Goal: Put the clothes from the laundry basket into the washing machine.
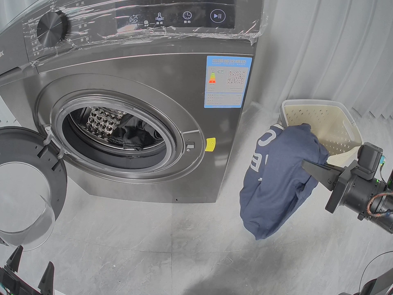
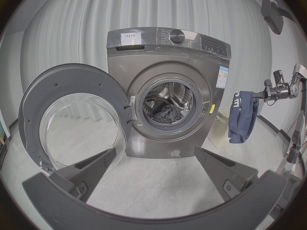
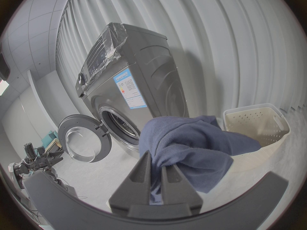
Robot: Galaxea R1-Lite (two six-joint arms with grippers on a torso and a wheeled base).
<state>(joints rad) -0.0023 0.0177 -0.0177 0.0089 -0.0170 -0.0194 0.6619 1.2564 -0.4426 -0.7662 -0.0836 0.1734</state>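
Right pincer [image 1: 308, 165] is pressed together on a navy sweatshirt [image 1: 278, 181], pinching a fold near its top. The rest of the sweatshirt hangs down in a loose bunch, with white lettering showing on one side. It is held up to the right of the washing machine [image 1: 163, 74], level with the lower half of the machine's front and apart from its side panel. The laundry basket [image 1: 327, 121], cream plastic with perforated walls, sits tilted on the floor [image 1: 143, 234] right of the machine and close to its side wall. The sweatshirt hangs in front of the basket's open mouth; I can't tell whether the cloth touches the rim. The machine door [image 1: 24, 185] is swung fully open to the left of the drum opening. A dark garment [image 1: 135, 134] already lies inside the drum. Left pincer [image 1: 30, 269] is spread with nothing between its fingers. It sits low in front of the machine, below the open door and facing the drum opening.
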